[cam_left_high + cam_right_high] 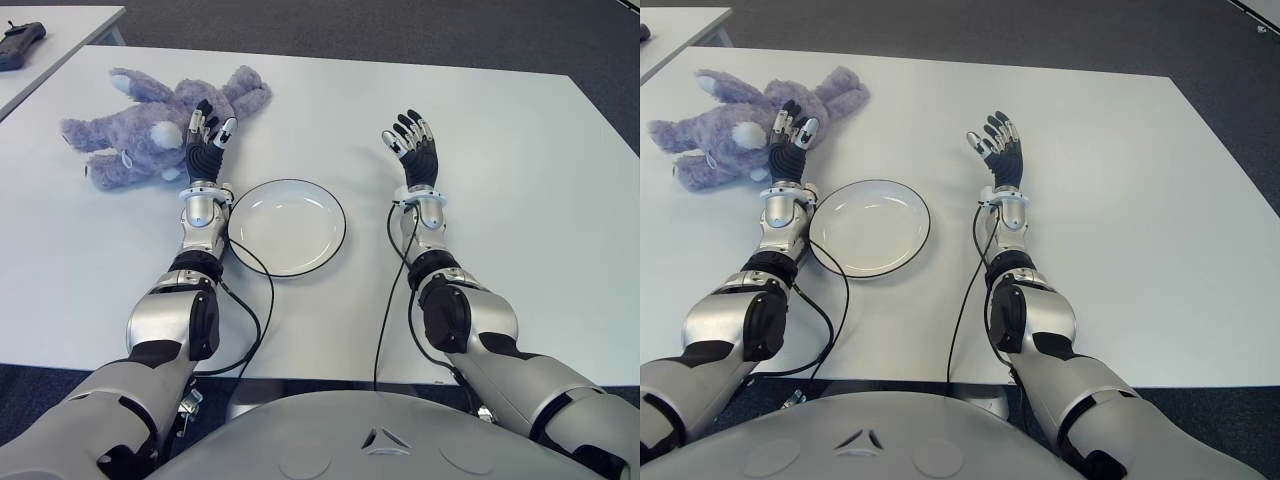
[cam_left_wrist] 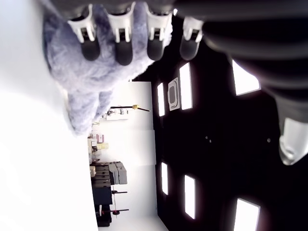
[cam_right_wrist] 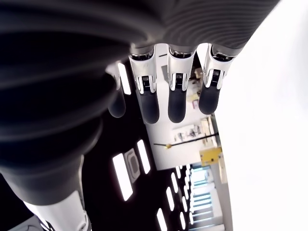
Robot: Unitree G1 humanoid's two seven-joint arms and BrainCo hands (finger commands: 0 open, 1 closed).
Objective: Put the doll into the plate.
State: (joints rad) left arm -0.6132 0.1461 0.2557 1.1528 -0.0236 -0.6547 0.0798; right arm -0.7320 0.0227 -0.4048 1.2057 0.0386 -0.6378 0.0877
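We see the doll (image 1: 150,125) lying far-left on the tabletop (image 1: 520,200), just beyond our left hand (image 1: 207,145), fingers (image 2: 122,41) spread, holding nothing; right hand (image 1: 415,150) likewise open, right of plate (image 1: 287,227).

On the white table (image 1: 1120,200) a purple doll (image 1: 730,125) lies at ten o'clock from the white plate (image 1: 870,228). The left hand (image 1: 790,140), fingers spread, overlaps the doll's near edge. The right hand (image 1: 998,150) is raised open at two o'clock, holding nothing.
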